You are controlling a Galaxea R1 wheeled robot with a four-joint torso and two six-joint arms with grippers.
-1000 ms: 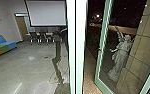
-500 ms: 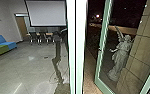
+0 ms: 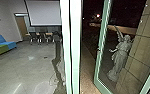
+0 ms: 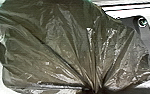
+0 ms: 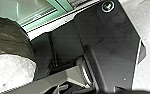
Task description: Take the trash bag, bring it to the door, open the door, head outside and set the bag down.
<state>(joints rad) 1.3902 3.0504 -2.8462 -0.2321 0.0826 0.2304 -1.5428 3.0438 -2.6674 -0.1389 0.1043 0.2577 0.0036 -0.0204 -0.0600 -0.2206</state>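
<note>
The left pincer [image 4: 94, 90] is clenched on the trash bag's [image 4: 66, 50] gathered neck (quite a bunch of pleats), the plastic fanning out from its grip; the open glass door [image 3: 104, 25] stands at one o'clock

We have our left gripper [image 4: 94, 90] closed on the bunched neck of the trash bag [image 4: 53, 47]. Our right wrist is aimed at our own wide dark plate [image 5: 111, 37], with a round fitting [image 5: 108, 6] at its corner and our grey jointed bar [image 5: 58, 78] beside it.
</note>
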